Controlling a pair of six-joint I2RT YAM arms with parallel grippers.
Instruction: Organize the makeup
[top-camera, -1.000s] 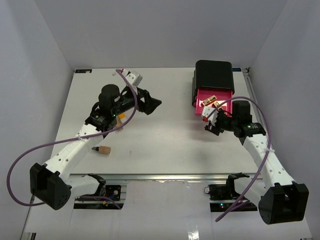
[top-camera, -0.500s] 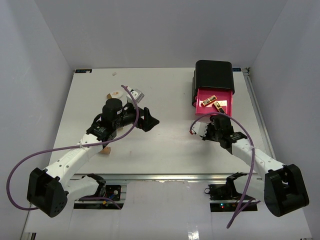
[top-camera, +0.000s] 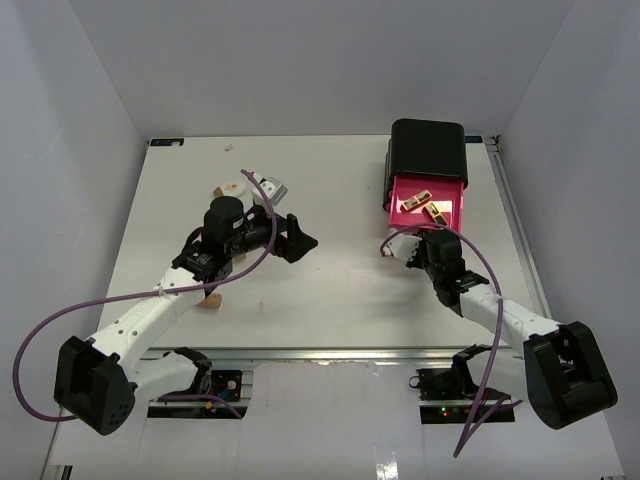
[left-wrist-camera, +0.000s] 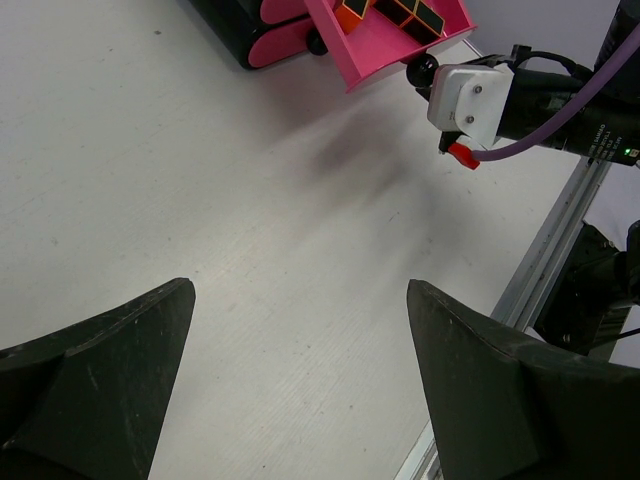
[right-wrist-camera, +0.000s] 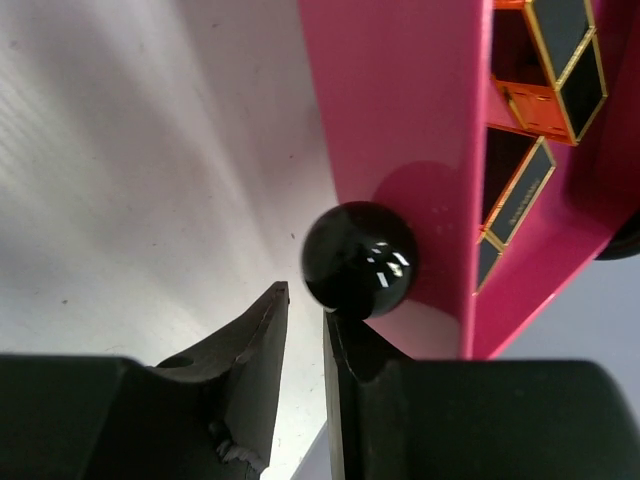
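Observation:
Two black-and-gold tubes (top-camera: 417, 200) (top-camera: 437, 212) lie in the open pink drawer (top-camera: 400, 195) of the black box (top-camera: 428, 150). They also show in the right wrist view (right-wrist-camera: 565, 40) (right-wrist-camera: 515, 195). My right gripper (top-camera: 416, 241) is low at the drawer's front, its jaws almost closed with nothing between them (right-wrist-camera: 305, 300). One finger (right-wrist-camera: 350, 345) touches the drawer's black knob (right-wrist-camera: 360, 260). My left gripper (top-camera: 297, 241) is open and empty over bare table (left-wrist-camera: 300, 290). The beige-white oval piece (top-camera: 232, 187) lies at the far left. The tan cylinder (top-camera: 210, 300) peeks out under the left arm. The orange tube is hidden.
The table's near edge with its metal rail (top-camera: 330, 352) runs in front of both arm bases. A purple cable (top-camera: 40, 340) loops off the left arm. The pink drawer (left-wrist-camera: 385, 50) and the right gripper (left-wrist-camera: 470, 100) show at the top of the left wrist view.
My right gripper came off the top of the drawer, dropped low and closed in on the drawer's front knob. My left arm swung back toward me, uncovering the oval piece.

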